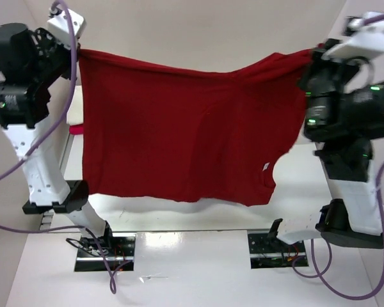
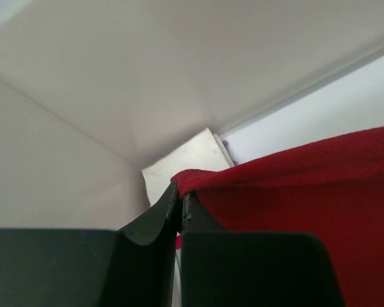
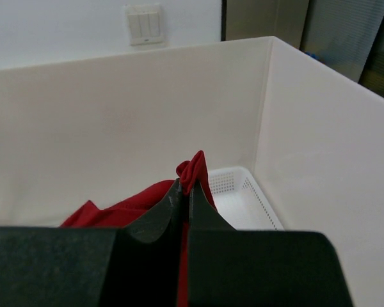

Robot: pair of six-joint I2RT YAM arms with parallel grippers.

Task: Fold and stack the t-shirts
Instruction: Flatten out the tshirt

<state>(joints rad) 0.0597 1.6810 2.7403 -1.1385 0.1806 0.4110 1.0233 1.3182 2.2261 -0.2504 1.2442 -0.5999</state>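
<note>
The big white table has tall white walls around it. Above it hangs a dark red cloth t-shirt, pulled out wide in the air like washing on a line. It fills the middle of the top view. Its top edge runs from 10 o'clock to 2 o'clock and dips a little in the middle. Its bottom edge hangs free above the table.

The left gripper is up at 10 o'clock. Its two black fingers are pressed tight on the shirt's corner, and the left wrist view shows red cloth pinched between the tips. The right gripper is up at 2 o'clock. It is squeezed tight on the other corner, with a little red bunch poking out above the tips in its wrist view.

A white plastic basket with tiny holes sits in the corner of the walls, at 3 o'clock from the right fingertips.

A small pink bit peeks out at 9 o'clock of the shirt. It may be another shirt, but too little shows.

A small white tag sits near the shirt's 4 o'clock edge.
</note>
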